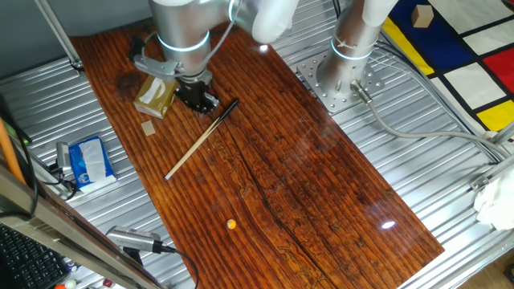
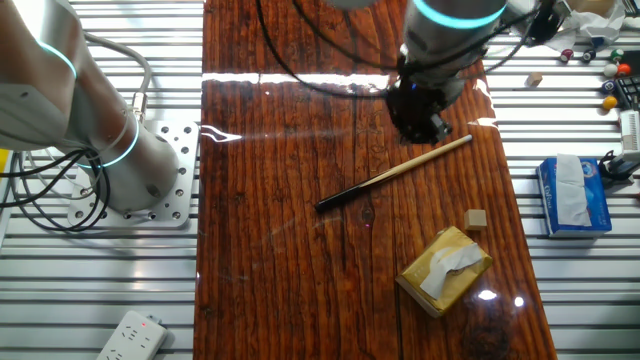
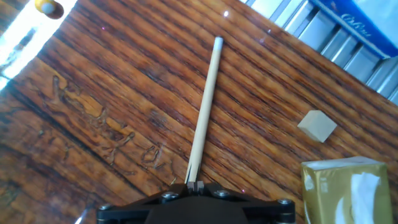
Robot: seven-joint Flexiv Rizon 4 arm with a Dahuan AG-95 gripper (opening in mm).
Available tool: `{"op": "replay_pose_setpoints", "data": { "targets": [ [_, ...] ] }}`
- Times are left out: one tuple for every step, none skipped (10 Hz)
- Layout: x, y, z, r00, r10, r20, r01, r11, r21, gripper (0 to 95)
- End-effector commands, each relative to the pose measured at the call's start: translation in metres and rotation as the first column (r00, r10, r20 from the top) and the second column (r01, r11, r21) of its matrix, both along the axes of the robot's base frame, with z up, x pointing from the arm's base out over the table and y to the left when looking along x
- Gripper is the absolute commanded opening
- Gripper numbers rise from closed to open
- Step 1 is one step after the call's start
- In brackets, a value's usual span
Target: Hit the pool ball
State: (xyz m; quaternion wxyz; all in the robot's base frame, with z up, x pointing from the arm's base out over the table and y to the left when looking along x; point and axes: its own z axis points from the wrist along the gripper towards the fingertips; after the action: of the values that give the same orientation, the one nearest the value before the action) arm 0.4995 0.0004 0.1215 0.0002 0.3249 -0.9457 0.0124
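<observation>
The pool ball is a tiny orange ball on the wooden board near its front edge; it also shows at the top left corner of the hand view. It is out of the other fixed view. A wooden cue stick with a black butt lies flat on the board, its pale tip pointing away from my hand. My gripper hovers well above the stick. Its fingers are closed together with nothing seen between them.
A small tan cube and a gold tissue box sit close by my gripper. A blue tissue pack lies off the board. The arm's base plate stands beside the board.
</observation>
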Motion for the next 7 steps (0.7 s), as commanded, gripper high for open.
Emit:
{"op": "replay_pose_setpoints", "data": {
  "targets": [
    [-0.003,-0.002,-0.008,1.0,-0.014,-0.004,0.014,1.0,0.007,0.0],
    [-0.006,-0.007,-0.015,1.0,-0.006,0.0,0.006,1.0,0.007,0.0],
    [-0.009,-0.012,-0.02,1.0,-0.004,0.006,0.004,1.0,0.018,0.0],
    [-0.013,-0.018,-0.026,1.0,-0.003,0.006,0.003,1.0,0.023,0.0],
    [-0.015,-0.019,-0.031,1.0,-0.004,0.006,0.004,1.0,0.019,0.0],
    [-0.018,-0.02,-0.039,1.0,-0.005,0.008,0.005,1.0,0.022,0.0],
    [-0.022,-0.022,-0.047,1.0,0.002,0.015,-0.002,1.0,0.029,0.0]
  ]
}}
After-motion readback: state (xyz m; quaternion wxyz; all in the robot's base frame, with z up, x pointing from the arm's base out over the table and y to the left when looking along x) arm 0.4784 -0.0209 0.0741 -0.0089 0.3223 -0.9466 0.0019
